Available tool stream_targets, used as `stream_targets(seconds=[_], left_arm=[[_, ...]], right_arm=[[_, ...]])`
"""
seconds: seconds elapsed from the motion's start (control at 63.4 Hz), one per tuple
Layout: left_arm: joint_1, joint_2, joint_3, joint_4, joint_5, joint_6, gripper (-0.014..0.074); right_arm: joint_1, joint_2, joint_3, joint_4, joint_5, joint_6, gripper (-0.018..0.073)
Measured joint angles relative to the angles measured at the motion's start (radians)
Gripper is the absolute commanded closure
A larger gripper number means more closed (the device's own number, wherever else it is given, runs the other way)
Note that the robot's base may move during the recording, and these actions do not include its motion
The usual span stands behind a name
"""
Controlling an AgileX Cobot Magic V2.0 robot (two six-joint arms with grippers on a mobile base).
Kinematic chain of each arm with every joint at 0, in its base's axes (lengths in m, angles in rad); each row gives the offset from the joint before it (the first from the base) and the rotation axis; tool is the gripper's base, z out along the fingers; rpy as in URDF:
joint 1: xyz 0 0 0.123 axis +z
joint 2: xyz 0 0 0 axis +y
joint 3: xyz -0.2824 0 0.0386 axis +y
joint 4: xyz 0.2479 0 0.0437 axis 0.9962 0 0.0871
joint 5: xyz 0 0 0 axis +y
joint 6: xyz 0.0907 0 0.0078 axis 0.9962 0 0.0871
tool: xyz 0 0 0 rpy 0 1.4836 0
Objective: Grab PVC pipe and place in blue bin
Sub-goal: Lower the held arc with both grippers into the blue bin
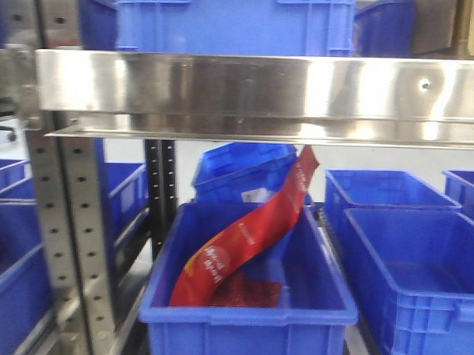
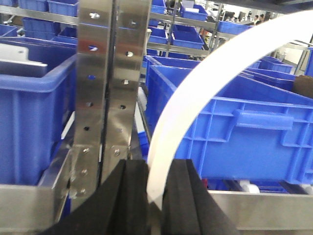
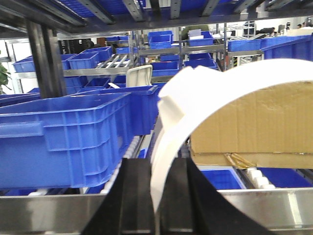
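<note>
A packet (image 1: 242,240) is leaned inside the front bin (image 1: 248,314), beneath the shelf rail (image 1: 255,92). A tilted bin (image 1: 245,166) is set behind it, further bins (image 1: 374,260) to its right, a post (image 1: 71,242) to its left.

Red packet (image 1: 246,238) in blue bin (image 1: 248,314)

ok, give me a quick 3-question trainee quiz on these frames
1. True or false: the left claw is shut on the PVC pipe.
2. Front view: what lies in the nearest blue bin? A) a red packet B) a wrench C) nothing
3. Right wrist view: the right claw has a white arc. What brown thing sits behind that arc?

Key: 1 false; 2 A; 3 a cardboard box.
</note>
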Motion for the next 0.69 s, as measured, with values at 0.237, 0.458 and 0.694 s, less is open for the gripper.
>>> stream_targets(seconds=[0.237,0.458,0.694], left_arm=[[0.0,0.0,0.0,0.0,0.0,0.0,0.0707],[0.0,0.0,0.0,0.0,0.0,0.0,0.0707],[0.0,0.0,0.0,0.0,0.0,0.0,0.0707]], right_arm=[[0.0,0.0,0.0,0.0,0.0,0.0,0.0728],[0.0,0.0,0.0,0.0,0.0,0.0,0.0728],[0.0,0.0,0.0,0.0,0.0,0.0,0.0728]])
